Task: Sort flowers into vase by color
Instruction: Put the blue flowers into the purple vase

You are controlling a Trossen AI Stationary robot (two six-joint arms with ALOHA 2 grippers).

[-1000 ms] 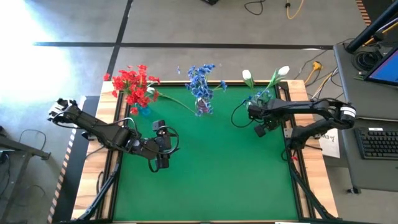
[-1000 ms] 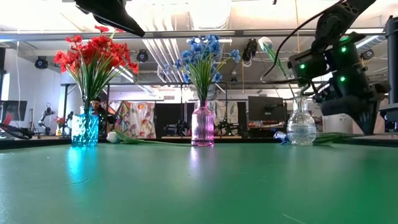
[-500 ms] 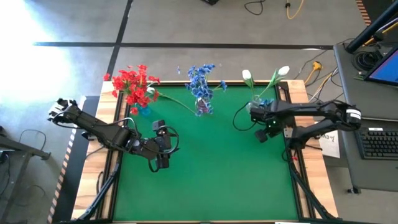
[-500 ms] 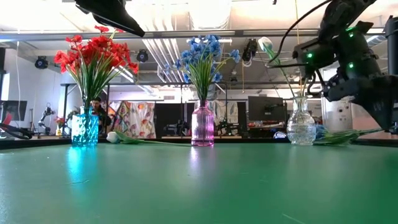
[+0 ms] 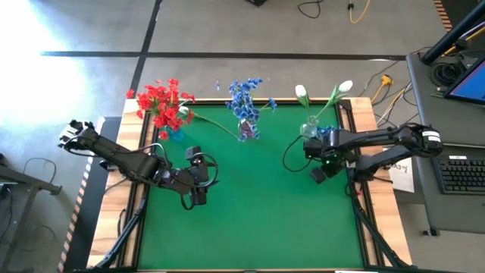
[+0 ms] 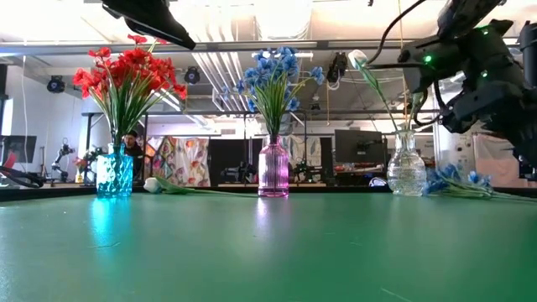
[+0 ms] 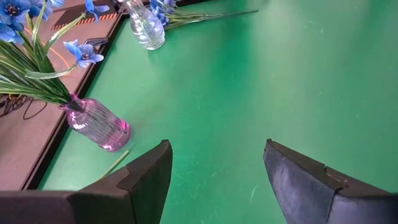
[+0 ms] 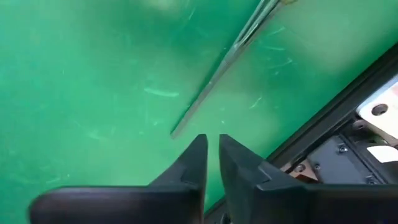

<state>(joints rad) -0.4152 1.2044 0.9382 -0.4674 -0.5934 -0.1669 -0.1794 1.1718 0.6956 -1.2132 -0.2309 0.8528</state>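
Red blooms stand in a teal vase [image 5: 170, 133], blue blooms in a pink vase [image 5: 248, 130], and white buds in a clear vase [image 5: 311, 126]. One white flower [image 5: 204, 120] lies on the mat between the teal and pink vases. A blue flower [image 6: 457, 179] lies beside the clear vase, and its thin stem [image 8: 217, 68] ends just ahead of my right gripper [image 8: 212, 152]. That gripper is shut, holds nothing, and hovers near the table's right edge [image 5: 318, 176]. My left gripper [image 7: 214, 168] is open above the mat's left half [image 5: 194, 196].
All three vases stand in a row along the far edge of the green mat [image 5: 258, 220]. The table's black frame and wooden rim [image 8: 348, 124] lie close to my right gripper. Cables trail behind the far edge.
My right gripper has moved toward the near edge, away from the clear vase, and has risen a little. The blue flower beside that vase has slid along the mat, and its blooms now show to the right of the vase in the low view.
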